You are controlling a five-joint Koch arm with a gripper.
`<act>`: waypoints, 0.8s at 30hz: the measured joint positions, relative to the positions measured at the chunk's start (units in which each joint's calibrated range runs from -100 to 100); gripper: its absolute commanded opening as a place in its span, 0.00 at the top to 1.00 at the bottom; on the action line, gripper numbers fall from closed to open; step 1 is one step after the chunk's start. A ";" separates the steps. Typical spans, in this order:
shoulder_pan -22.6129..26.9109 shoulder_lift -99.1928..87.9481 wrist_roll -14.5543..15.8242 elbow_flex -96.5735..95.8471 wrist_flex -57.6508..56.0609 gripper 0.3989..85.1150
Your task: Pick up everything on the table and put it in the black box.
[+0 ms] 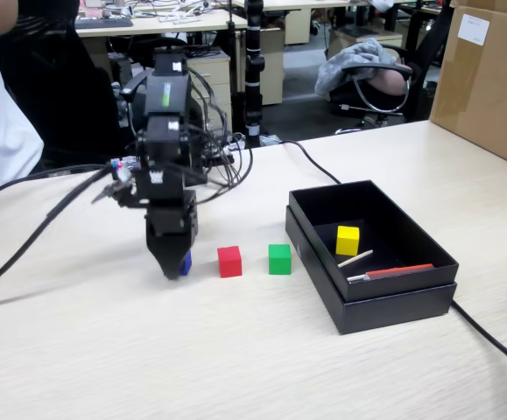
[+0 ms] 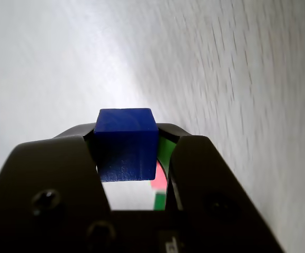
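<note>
My gripper [image 1: 176,269] is down at the table [image 1: 235,350], shut on the blue cube [image 1: 186,262]. In the wrist view the blue cube [image 2: 126,142] sits between the two dark jaws of the gripper [image 2: 127,138]; the left jaw touches it, and a thin strip of green and red shows at its right side. The red cube [image 1: 229,261] and the green cube [image 1: 279,259] stand on the table to the right of the gripper. The yellow cube [image 1: 348,240] lies inside the black box [image 1: 384,302], at the right.
A thin white stick [image 1: 355,259] and a flat red-and-grey tool [image 1: 391,273] lie in the box. A brown carton [image 1: 489,79] stands at the back right. Black cables [image 1: 25,236] run across the table on the left and along the box's right side [image 1: 498,350].
</note>
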 measured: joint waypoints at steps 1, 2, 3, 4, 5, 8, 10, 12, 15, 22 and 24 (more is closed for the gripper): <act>0.10 -0.39 0.00 0.00 -0.15 0.94; 1.07 -3.88 0.05 0.00 -1.16 0.94; 2.69 -9.06 0.05 0.00 -2.86 0.94; 3.66 -11.91 0.10 0.00 -3.41 0.94; 8.25 -19.03 0.20 0.09 -4.65 0.94; 14.90 -20.84 0.24 1.46 -4.72 0.94; 16.65 -20.58 0.24 2.92 -4.72 0.94; 19.54 -17.86 0.29 6.66 -4.72 0.94; 22.56 -8.67 0.54 10.68 -4.72 0.94; 24.81 4.66 2.39 16.34 -4.72 0.94; 25.15 7.12 2.78 16.25 -4.72 0.94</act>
